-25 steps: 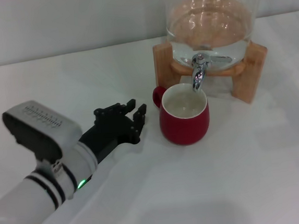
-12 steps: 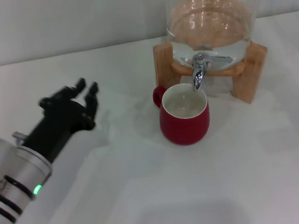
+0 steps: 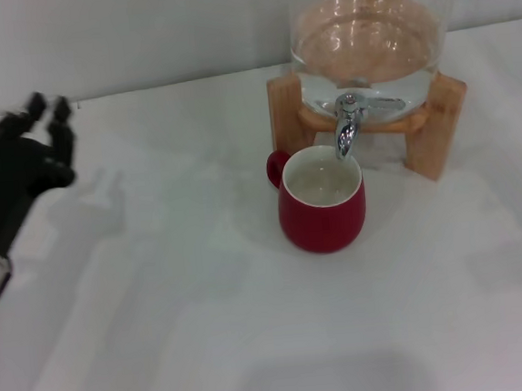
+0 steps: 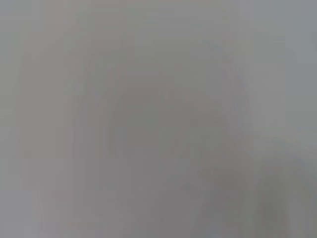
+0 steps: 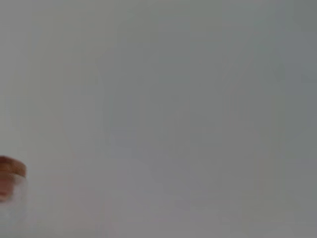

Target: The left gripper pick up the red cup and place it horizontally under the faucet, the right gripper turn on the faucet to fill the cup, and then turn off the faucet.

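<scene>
**Red cup under the spout, left end effector far off at the frame's left edge**

In the head view the red cup (image 3: 322,200) stands upright on the white bench (image 3: 256,342), slightly right of centre. Its white inside faces up and its small loop handle points toward the upper left. The faucet (image 3: 346,126) sits directly above the cup's far rim, its chrome spout aimed down into the opening; spout and cup do not appear to touch. No stream of water is visible. The faucet is mounted on a clear glass dispenser (image 3: 365,31) at the upper right, which holds water and rests on a wooden stand (image 3: 437,121) just behind the cup.

The left end effector (image 3: 48,118) is at the far left edge, in the upper left of the frame, well apart from the cup. Its black claw fingers are mostly closed, with nothing visible between them. A green light shows on the arm at the lower left edge.

The right end effector is in no view. The left wrist view is too blurred to make out anything.
</scene>
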You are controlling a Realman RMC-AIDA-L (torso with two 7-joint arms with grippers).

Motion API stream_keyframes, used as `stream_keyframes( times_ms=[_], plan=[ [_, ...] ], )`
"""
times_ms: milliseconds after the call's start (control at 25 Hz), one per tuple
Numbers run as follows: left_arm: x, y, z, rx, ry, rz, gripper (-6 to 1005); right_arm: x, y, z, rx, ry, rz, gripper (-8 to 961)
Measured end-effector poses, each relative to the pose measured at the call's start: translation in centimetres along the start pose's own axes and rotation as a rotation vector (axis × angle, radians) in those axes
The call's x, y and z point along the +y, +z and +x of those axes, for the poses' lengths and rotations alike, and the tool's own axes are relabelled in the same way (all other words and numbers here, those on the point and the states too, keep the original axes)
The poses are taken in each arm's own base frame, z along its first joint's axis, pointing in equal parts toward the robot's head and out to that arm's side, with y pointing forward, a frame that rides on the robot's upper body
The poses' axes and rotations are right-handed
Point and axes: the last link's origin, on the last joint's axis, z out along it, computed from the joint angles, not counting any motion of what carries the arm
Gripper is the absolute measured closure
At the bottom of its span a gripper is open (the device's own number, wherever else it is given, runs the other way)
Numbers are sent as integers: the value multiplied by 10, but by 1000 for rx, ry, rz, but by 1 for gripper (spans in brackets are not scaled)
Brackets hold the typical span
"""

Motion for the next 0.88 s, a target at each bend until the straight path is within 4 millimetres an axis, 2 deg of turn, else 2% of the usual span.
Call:
stream_keyframes(
  times_ms=[200, 560, 760, 880],
  plan=[
    [-21, -5, 6, 35, 3, 73, 716, 10, -8, -2, -21, 33, -65, 280],
    [-39, -10, 10, 71, -61, 169, 705, 45, -14, 5, 6, 71, -243, 280],
    [-43, -12, 15, 112, -77, 190, 481, 54, -21, 6, 12, 74, -307, 280],
    [-43, -13, 17, 124, -77, 191, 393, 52, -27, 2, 0, 82, -316, 280]
  ],
)
